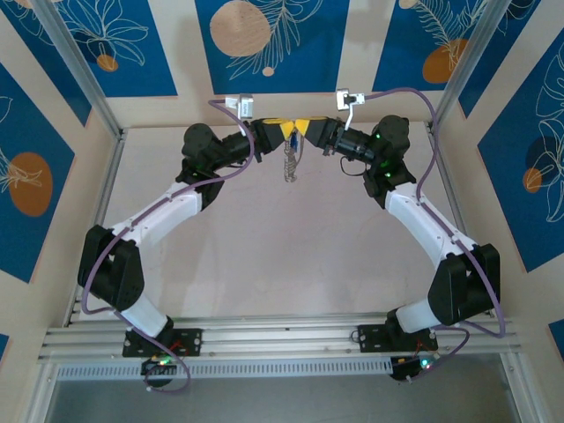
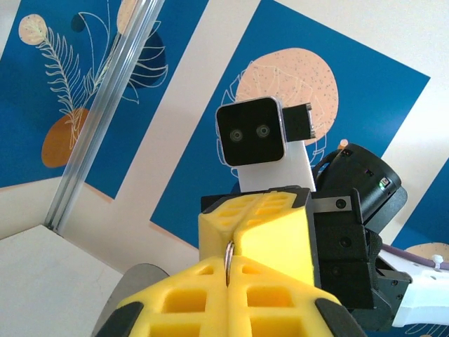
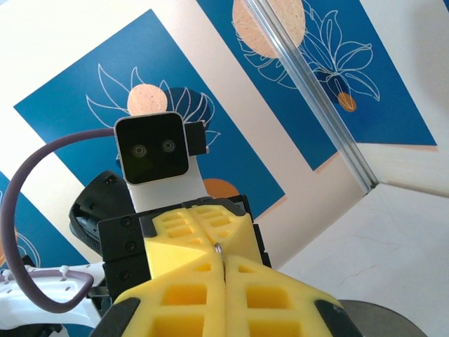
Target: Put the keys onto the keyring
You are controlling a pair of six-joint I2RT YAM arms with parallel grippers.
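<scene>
High over the back of the table my left gripper [image 1: 280,132] and right gripper [image 1: 306,129] meet tip to tip. In the left wrist view my left gripper [image 2: 229,265] is shut on a thin silvery metal ring [image 2: 229,257] of the keyring, with the right gripper's yellow fingers [image 2: 273,228] pressed against it from the far side. My right gripper [image 3: 223,261] is also shut on that ring [image 3: 219,248]. Below the two grippers dangles a small silvery-grey bundle [image 1: 289,166] with a touch of blue. It is too small to tell the key from the tag.
The pale table top [image 1: 282,256] lies far below the grippers. Aluminium posts [image 1: 81,75] and blue patterned walls close in the back and sides. Both arms reach inward from their bases at the near rail [image 1: 282,339].
</scene>
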